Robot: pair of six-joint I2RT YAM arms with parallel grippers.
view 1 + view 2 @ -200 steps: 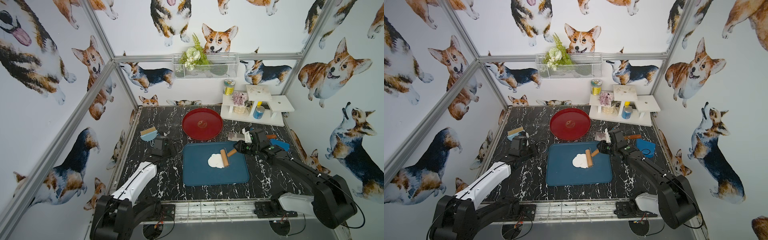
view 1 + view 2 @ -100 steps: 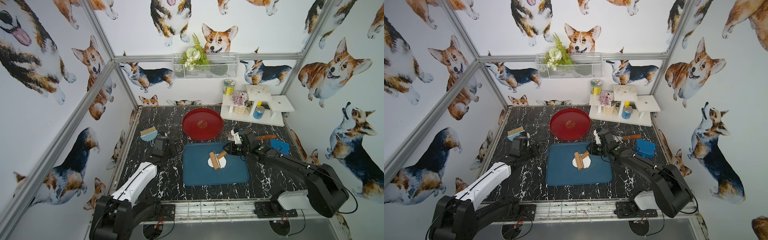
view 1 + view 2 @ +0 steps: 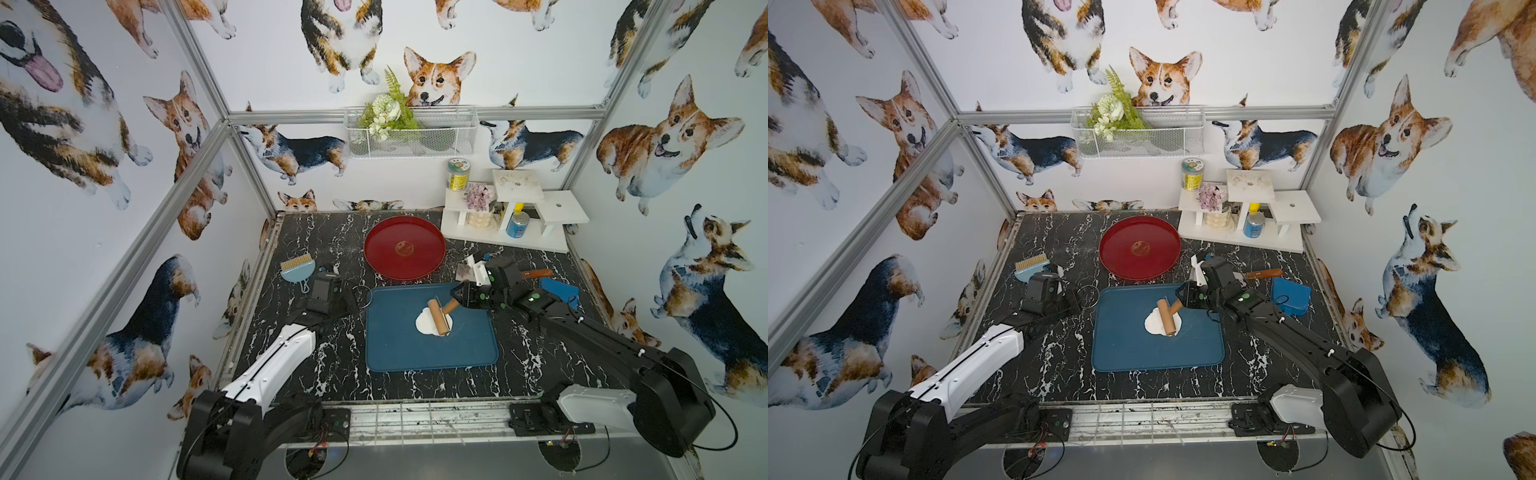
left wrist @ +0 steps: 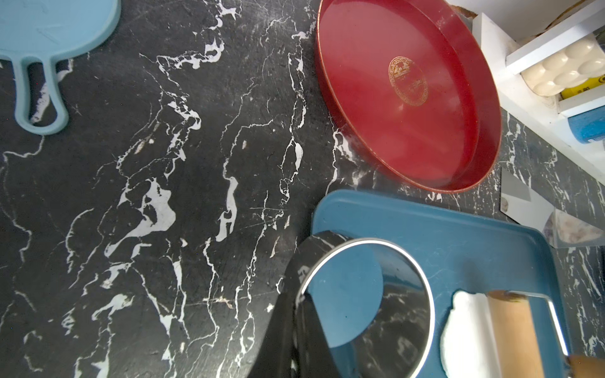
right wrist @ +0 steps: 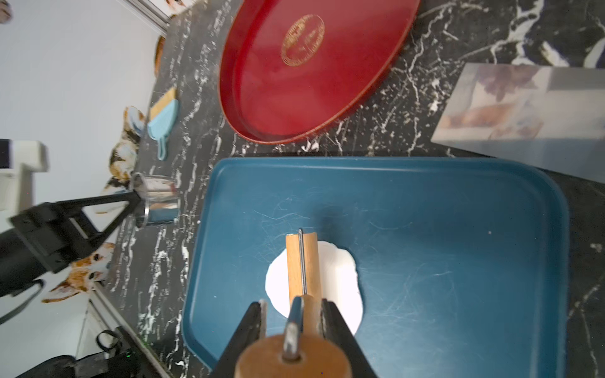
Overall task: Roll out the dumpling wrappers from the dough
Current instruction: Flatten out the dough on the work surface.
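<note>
The dough (image 3: 423, 323) (image 3: 1151, 324) is a flattened white sheet with an uneven outline in the middle of the blue tray (image 3: 415, 357) (image 3: 1133, 353). A wooden roller (image 3: 439, 318) (image 5: 301, 265) lies across the dough. My right gripper (image 3: 459, 297) (image 5: 293, 314) is shut on the roller's wooden handle. My left gripper (image 3: 348, 296) (image 4: 296, 314) hovers left of the tray's far left corner, shut on the wall of a round metal ring cutter (image 4: 366, 307) (image 5: 157, 203). The dumpling wrappers are out of view.
A red round plate (image 3: 405, 247) sits behind the tray. A light blue brush (image 3: 297, 270) lies at the left. A metal scraper (image 3: 536, 273) and a blue box (image 3: 559, 289) lie right of the tray. A white shelf (image 3: 511, 216) stands at the back right.
The right gripper pushed the roller left across the dough, then drew it partly back to the right. The left arm and the ring cutter have moved slightly right.
</note>
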